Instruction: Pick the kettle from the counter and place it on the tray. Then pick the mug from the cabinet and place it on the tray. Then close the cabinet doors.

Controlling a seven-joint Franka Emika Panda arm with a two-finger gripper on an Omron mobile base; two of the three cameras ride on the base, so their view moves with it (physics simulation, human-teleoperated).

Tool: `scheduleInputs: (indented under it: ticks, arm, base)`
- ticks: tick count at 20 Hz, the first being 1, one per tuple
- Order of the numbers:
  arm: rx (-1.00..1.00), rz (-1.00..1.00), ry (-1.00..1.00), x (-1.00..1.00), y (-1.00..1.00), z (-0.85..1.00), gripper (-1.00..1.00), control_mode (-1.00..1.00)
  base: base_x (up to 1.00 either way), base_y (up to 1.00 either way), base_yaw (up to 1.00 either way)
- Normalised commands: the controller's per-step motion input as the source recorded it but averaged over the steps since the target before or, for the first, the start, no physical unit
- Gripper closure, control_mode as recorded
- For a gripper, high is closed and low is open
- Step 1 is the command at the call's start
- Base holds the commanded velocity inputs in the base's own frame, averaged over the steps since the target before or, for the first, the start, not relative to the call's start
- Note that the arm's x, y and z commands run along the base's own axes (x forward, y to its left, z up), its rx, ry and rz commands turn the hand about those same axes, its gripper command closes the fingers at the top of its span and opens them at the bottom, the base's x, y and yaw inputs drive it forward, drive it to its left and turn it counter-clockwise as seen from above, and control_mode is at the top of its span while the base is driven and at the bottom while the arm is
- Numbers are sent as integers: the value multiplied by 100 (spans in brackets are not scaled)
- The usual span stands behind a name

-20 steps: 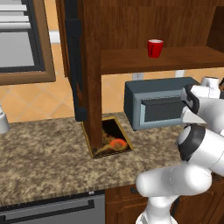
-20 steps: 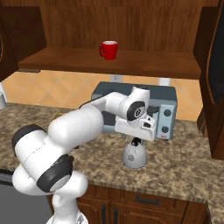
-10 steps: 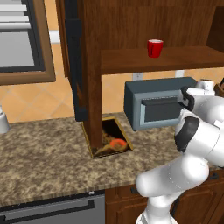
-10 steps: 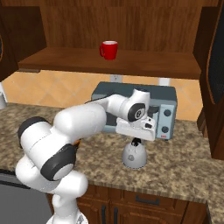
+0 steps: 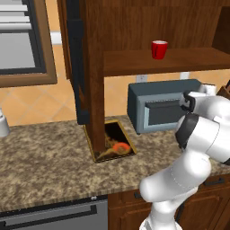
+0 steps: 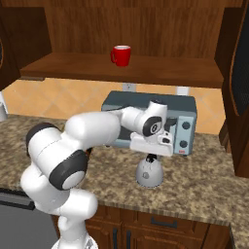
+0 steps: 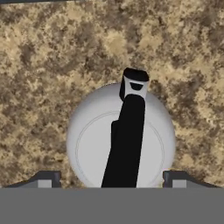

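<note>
While the end effector (image 7: 112,177) has dropped closer, fingers spread astride the kettle (image 7: 121,140), nothing else moved.

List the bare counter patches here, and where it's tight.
Open counter: the wide stretch left of the tray, and in front of it. Tight: the hand hangs right over the kettle, close before the toaster oven.

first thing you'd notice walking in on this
The white arm bent down over the small kettle on the granite counter, its gripper straddling the dark top handle in the hand view. Next, the bright red mug alone on the open cabinet's shelf, above the grey toaster oven.
</note>
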Motion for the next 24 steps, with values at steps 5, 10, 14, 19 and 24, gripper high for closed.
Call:
scheduleInputs:
  ticks: [5, 10, 14, 19, 24]
  arm:
    - [0, 2, 0, 0, 0, -15, 100, -100]
    - [0, 0, -2, -15, 1, -5, 100, -100]
    - [-1, 0, -12, -40, 19, 30, 100, -100]
    - [-7, 1, -18, -29, 56, 48, 100, -100]
    - [-6, 5, -14, -15, 79, 32, 100, -100]
  base:
    - [0, 0, 0]
    - [0, 0, 0]
    - [0, 0, 0]
    - [0, 0, 0]
    - [0, 0, 0]
